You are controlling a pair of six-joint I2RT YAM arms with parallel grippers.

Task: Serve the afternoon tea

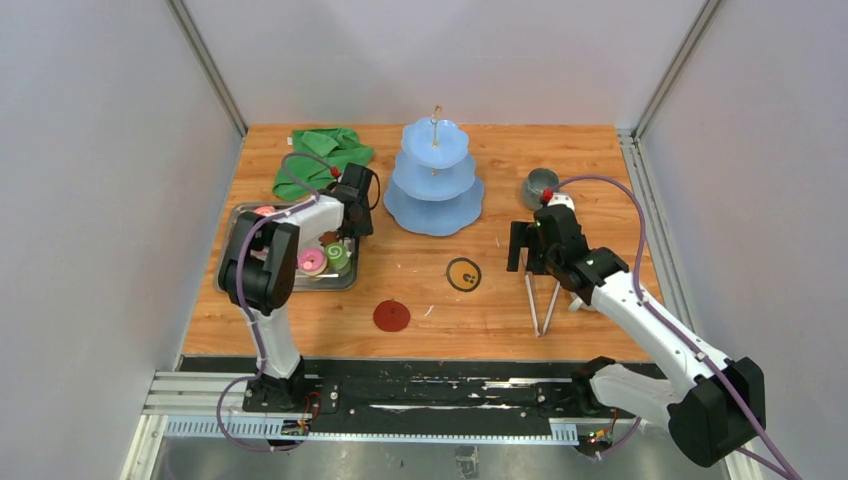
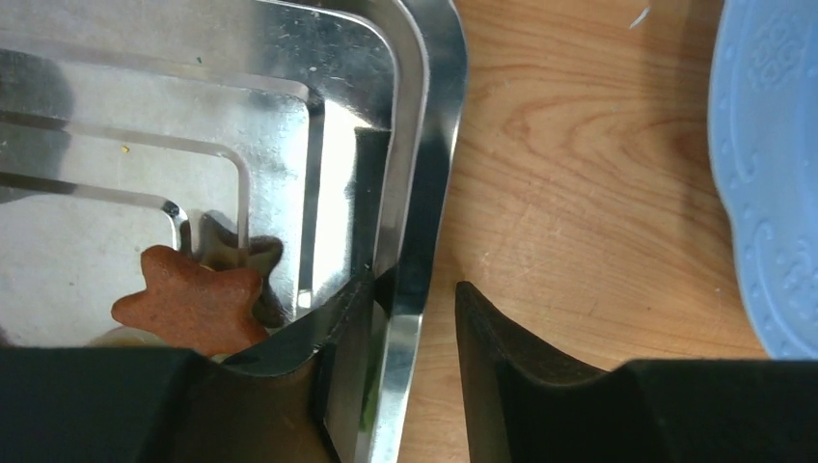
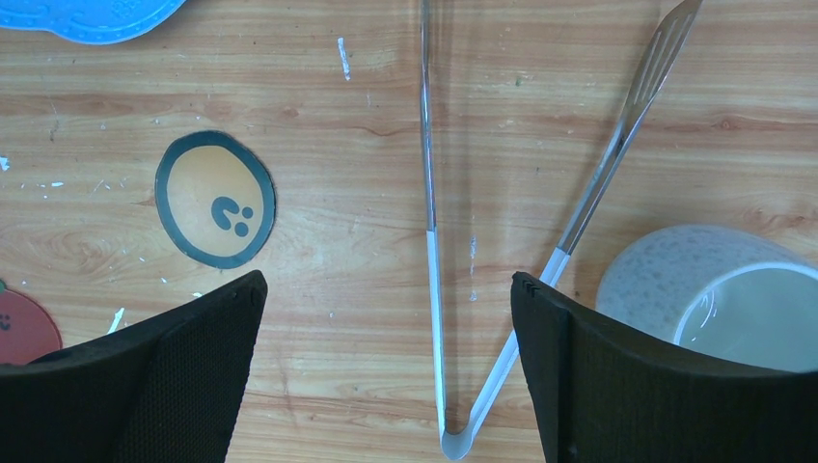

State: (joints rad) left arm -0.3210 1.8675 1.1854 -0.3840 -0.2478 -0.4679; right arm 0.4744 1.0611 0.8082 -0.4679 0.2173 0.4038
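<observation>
The steel tray [image 1: 238,250] at the left holds toy sweets: a pink doughnut, a green swirl roll and a brown star [image 2: 193,304]. My left gripper [image 1: 346,230] is at the tray's right rim [image 2: 424,193]. It is open [image 2: 417,285], with one finger inside the tray and the other over the wood; a slit of wood shows beside the rim. The grey-green mug [image 1: 540,185] stands at the back right. My right gripper [image 1: 530,250] is wide open [image 3: 386,289] above the steel tongs [image 3: 430,260]. The white mug [image 3: 714,289] is beside its right finger.
A blue three-tier stand [image 1: 434,180] stands at the back centre. A green cloth [image 1: 320,155] lies behind the tray. An orange coaster with a black ring [image 1: 463,274] and a red coaster [image 1: 391,316] lie on the wooden table. White walls enclose the table.
</observation>
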